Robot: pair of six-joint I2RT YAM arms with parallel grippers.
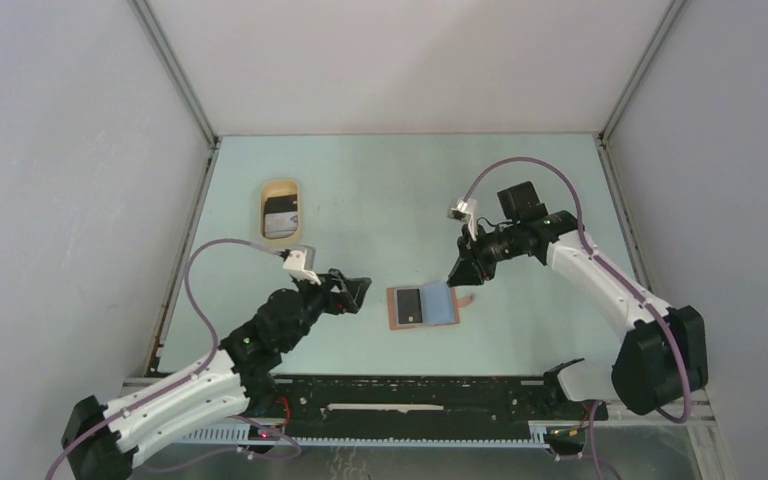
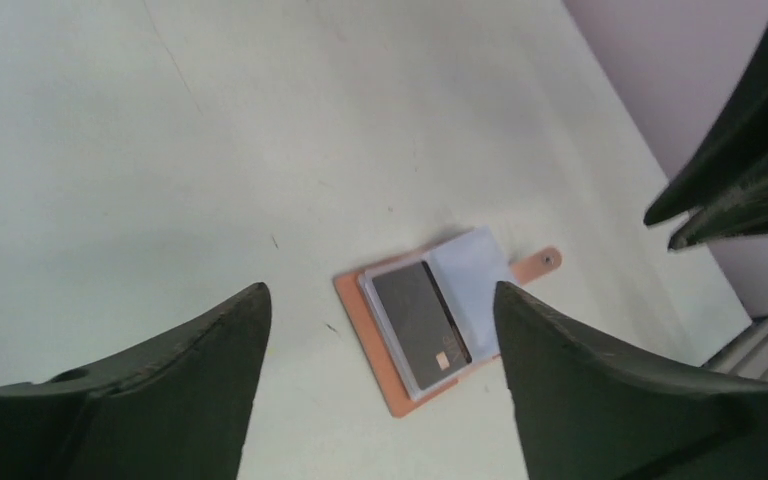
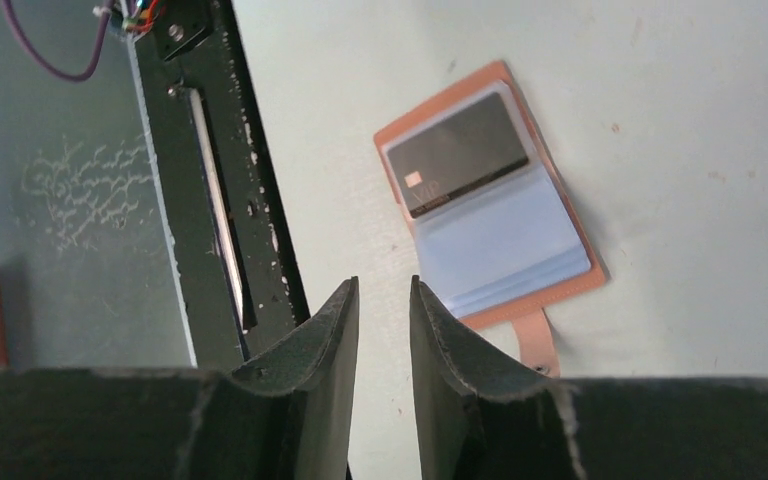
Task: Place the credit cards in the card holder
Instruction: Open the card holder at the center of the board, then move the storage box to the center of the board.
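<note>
The card holder [image 1: 426,306] lies open on the pale table between my two grippers, and a dark credit card [image 1: 409,306] sits in its left pocket. My left gripper [image 1: 358,292] hangs just left of it, open and empty. In the left wrist view the card holder [image 2: 400,385] and the dark card [image 2: 422,325] lie below the left gripper [image 2: 380,290]. My right gripper [image 1: 457,272] hovers over the holder's right edge, its jaws a narrow gap apart with nothing between them. The right wrist view shows the right gripper [image 3: 383,282], the holder [image 3: 505,235], the card [image 3: 460,155] and the snap tab [image 3: 535,340].
A tan oval tray [image 1: 280,186] stands at the back left with more cards [image 1: 281,215] in it. A black rail [image 1: 410,395] runs along the near edge. Grey walls close in the table on the left, right and back.
</note>
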